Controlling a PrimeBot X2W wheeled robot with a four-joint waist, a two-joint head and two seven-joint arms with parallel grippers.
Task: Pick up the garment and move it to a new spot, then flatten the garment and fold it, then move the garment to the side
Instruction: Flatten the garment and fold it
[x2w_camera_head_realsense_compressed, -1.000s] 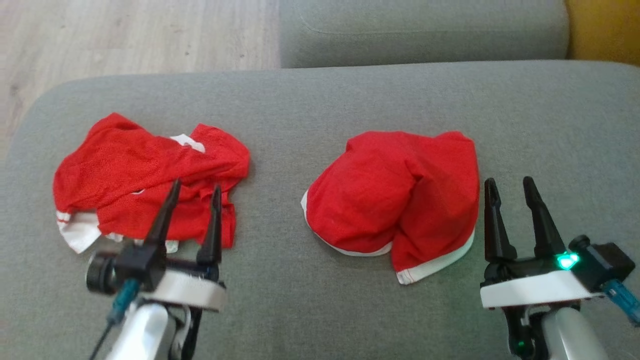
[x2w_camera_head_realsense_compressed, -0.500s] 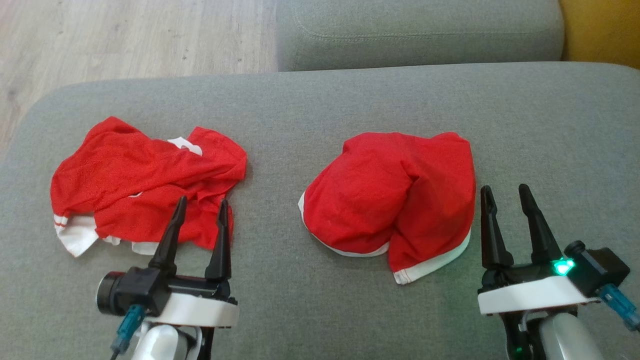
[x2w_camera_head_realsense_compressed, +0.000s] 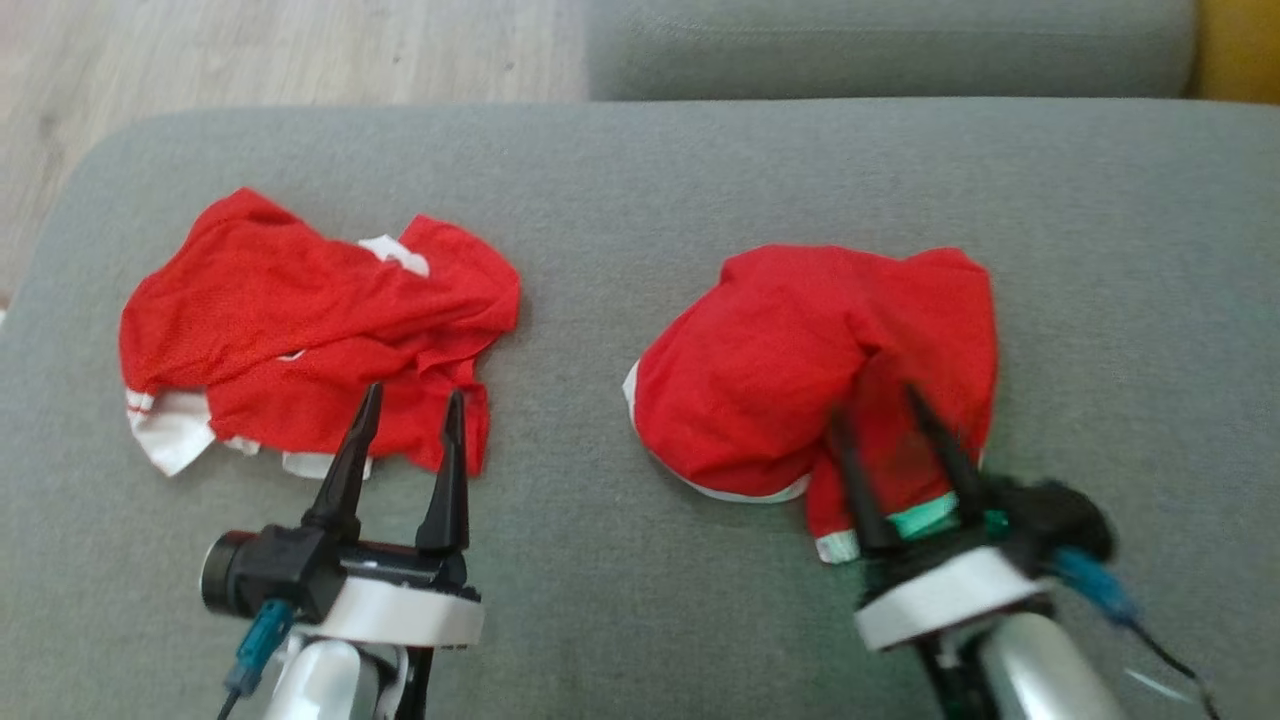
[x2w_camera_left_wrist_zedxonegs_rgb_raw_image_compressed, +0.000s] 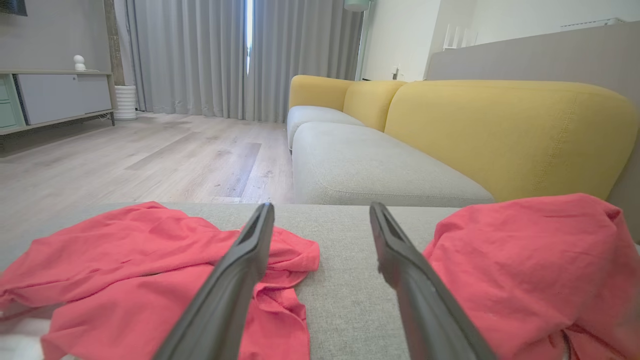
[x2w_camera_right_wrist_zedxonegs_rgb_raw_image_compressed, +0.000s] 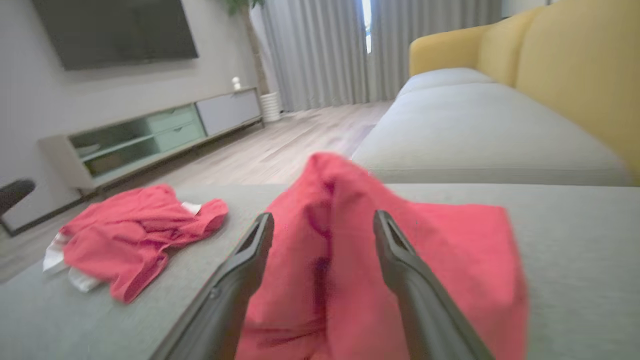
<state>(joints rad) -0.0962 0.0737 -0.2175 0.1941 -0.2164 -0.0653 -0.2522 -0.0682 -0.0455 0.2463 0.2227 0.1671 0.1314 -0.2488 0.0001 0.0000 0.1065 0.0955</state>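
The grey cushion (x2w_camera_head_realsense_compressed: 700, 170) carries two crumpled red garments, well apart. The right garment (x2w_camera_head_realsense_compressed: 790, 360), a humped heap with a white hem, lies right of centre. The left garment (x2w_camera_head_realsense_compressed: 300, 320) lies flatter, toward the cushion's left end.

Step in hand, by judgement: the initial pick-up. Nothing is lifted, flattened or folded.

The right gripper (x2w_camera_head_realsense_compressed: 872, 405), blurred in the head view, is over the near right part of the right garment, which marks that piece as the likely target. Its fingers (x2w_camera_right_wrist_zedxonegs_rgb_raw_image_compressed: 400, 270) stand apart, with the garment's raised ridge between them in the right wrist view. Contact cannot be confirmed.

The left gripper (x2w_camera_head_realsense_compressed: 413, 393) has its fingers apart and empty, tips over the near edge of the left garment.

Next move requires: lower the right fingers onto the ridge, close on a thick fold rather than a single layer, then lift.
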